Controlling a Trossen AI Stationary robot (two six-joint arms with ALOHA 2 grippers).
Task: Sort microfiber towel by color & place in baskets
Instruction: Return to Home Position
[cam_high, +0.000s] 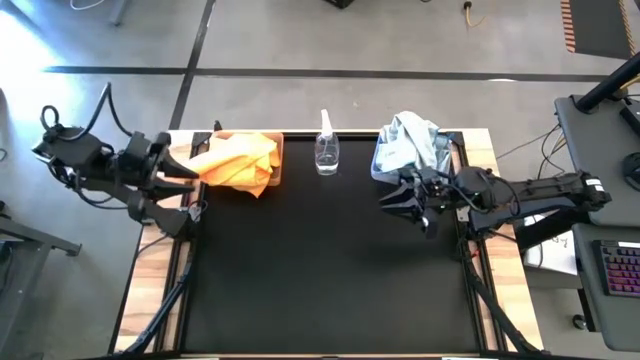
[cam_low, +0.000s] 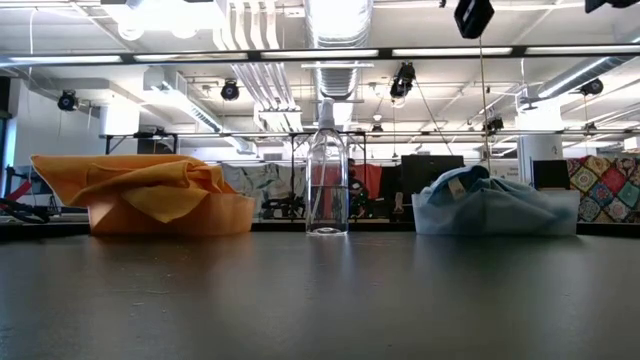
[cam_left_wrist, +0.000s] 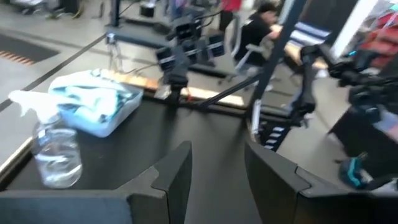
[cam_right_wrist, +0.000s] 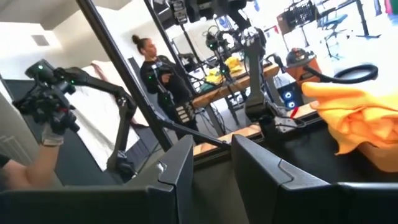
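The microfiber towels sit in two heaps. The orange cloths (cam_high: 240, 160) are piled in the tan basket (cam_low: 215, 216) at the far left of the counter (cam_high: 330, 280), with one fold hanging over its front wall. The pale blue cloths (cam_high: 405, 145) are mounded in the grey-blue basket (cam_low: 500, 222) at the far right, a small tag showing on top. We see no cloth lying loose on the counter.

We judge these cloths light, limp and shapeless, with a slightly clinging nap and nothing fragile about them. If one needed lifting again, we would take it at a raised fold or corner on top of its heap and pinch deep, so the fabric bunches between the pads. A shallow nip could slide off or drag a neighbouring cloth up with it.

A clear spray bottle (cam_low: 327, 180) stands upright between the baskets, apart from both.

The left pincer (cam_left_wrist: 217, 149) hangs well above the level of the tan basket, out to its left, its jaws apart and nothing between them. The right pincer (cam_right_wrist: 212, 142) is well above the height of the grey-blue basket and forward of it, over the counter. Its jaws are also parted, by a somewhat narrower gap, and they are empty. Neither one touches its basket.
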